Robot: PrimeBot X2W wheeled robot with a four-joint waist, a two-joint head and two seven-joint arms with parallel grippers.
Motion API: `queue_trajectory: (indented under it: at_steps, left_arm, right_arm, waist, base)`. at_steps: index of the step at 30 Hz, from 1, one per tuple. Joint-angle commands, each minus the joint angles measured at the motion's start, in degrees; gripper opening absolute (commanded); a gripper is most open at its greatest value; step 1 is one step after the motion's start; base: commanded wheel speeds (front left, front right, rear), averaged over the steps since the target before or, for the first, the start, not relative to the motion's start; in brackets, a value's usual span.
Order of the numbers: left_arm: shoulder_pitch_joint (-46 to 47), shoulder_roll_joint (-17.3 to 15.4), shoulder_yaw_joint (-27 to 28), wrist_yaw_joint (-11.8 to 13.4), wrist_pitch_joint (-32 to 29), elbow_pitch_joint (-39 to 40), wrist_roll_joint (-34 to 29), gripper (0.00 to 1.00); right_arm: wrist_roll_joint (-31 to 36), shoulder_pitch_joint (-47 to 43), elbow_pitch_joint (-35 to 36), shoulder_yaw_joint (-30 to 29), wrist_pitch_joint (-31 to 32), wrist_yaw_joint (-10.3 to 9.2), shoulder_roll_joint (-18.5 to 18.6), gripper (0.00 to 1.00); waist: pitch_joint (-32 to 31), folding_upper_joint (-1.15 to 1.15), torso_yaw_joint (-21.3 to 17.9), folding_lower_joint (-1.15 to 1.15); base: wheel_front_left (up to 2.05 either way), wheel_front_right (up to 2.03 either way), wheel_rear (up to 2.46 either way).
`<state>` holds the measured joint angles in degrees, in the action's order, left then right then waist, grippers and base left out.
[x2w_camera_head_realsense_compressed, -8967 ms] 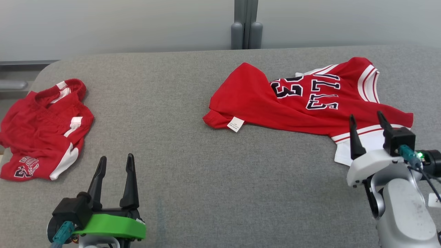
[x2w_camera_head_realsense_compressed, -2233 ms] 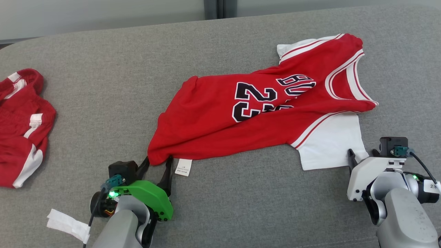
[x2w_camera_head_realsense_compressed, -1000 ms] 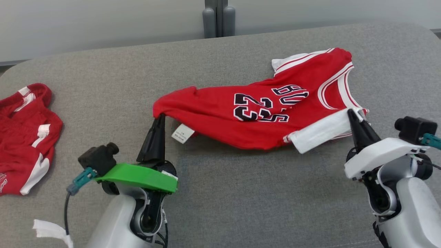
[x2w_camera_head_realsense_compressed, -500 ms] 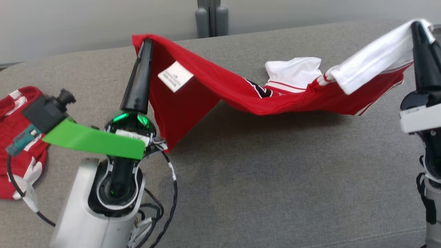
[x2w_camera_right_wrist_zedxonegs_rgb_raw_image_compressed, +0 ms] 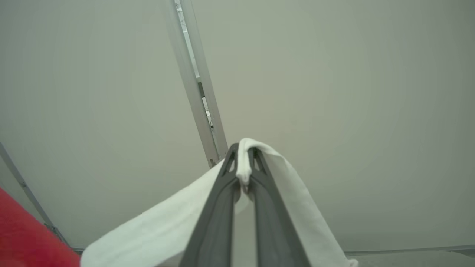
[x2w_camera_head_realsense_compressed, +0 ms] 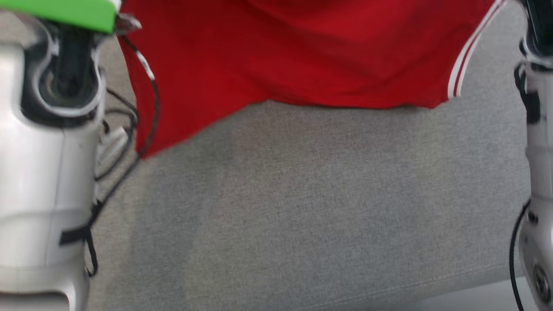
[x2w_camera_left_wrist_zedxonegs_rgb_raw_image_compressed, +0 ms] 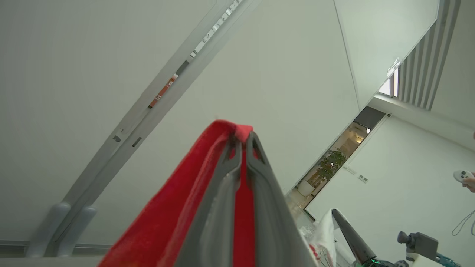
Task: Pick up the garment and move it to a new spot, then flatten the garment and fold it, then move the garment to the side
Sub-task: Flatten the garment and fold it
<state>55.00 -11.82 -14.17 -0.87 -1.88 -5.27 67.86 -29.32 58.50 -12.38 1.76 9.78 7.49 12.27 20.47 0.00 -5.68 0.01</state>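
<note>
Head view: The garment (x2w_camera_head_realsense_compressed: 302, 52) hangs across the upper part of the frame as a red sheet with a white-striped edge at the upper right. Its lowest corner droops at centre left. Whether that corner touches the grey surface (x2w_camera_head_realsense_compressed: 302, 207) cannot be told, as the frame is blurred. The left arm (x2w_camera_head_realsense_compressed: 43, 151) stands at the left edge under a green bracket (x2w_camera_head_realsense_compressed: 56, 11), and the right arm (x2w_camera_head_realsense_compressed: 535, 142) stands at the right edge.

Left wrist view: The left gripper (x2w_camera_left_wrist_zedxonegs_rgb_raw_image_compressed: 243, 139) points up toward the wall, its fingers pressed together on a red fold of cloth that crests over the tips and falls to the lower left.

Right wrist view: The right gripper (x2w_camera_right_wrist_zedxonegs_rgb_raw_image_compressed: 245, 150) is likewise clamped, on the white sleeve (x2w_camera_right_wrist_zedxonegs_rgb_raw_image_compressed: 167, 218). The sleeve drapes down both sides of the fingers, with red cloth at the lower left corner.

Assessment: The step in hand appears to be the carry to a new spot, so the task is at an early stage. Both holds are thin pinches near an edge, and a sharp swing could pull the fabric free. The move should be smooth, with the grippers level and well apart so the cloth hangs taut between them. On setting down, the hanging hem should meet the surface first and the rest be drawn out over it. Neither grip should be released until the fabric lies spread.
</note>
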Motion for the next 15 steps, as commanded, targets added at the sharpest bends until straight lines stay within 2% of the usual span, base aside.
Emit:
queue_trajectory:
  at_steps: [1,4,8,12,15]
  left_arm:
    - [3.45,-1.08,0.89,-0.72,1.18,-2.07,-1.09,0.00]
    - [10.25,-1.54,1.44,-2.55,4.05,-8.49,-3.80,0.00]
    - [18.56,-1.78,2.42,-4.89,9.27,-13.64,-6.38,0.00]
    - [25.06,-2.45,1.50,-6.35,14.07,-14.01,-8.48,0.00]
    - [27.38,-2.87,0.85,-6.72,16.01,-10.73,-8.04,0.00]
  right_arm:
    - [1.06,3.71,-2.85,0.41,-1.85,0.00,-0.35,0.00]
    - [1.16,13.03,-10.43,0.38,-7.31,0.01,-2.66,0.00]
    - [2.58,23.54,-15.06,0.40,-16.57,0.00,-2.72,0.00]
    - [3.93,31.70,-15.34,0.88,-23.57,0.00,-0.77,0.00]
    - [4.63,33.41,-13.43,0.64,-24.76,0.00,0.87,0.00]
  waist:
    - [8.77,0.00,-3.81,-0.01]
    - [11.22,0.00,-4.18,-0.01]
    - [13.14,0.00,-3.66,-0.01]
    - [14.17,0.00,-2.39,-0.01]
    - [14.92,0.00,-1.66,-0.01]
  base:
    - [0.00,0.00,0.00]
    - [0.00,0.00,0.00]
    - [0.00,0.00,0.00]
    - [0.00,0.00,0.00]
    - [0.00,0.00,0.00]
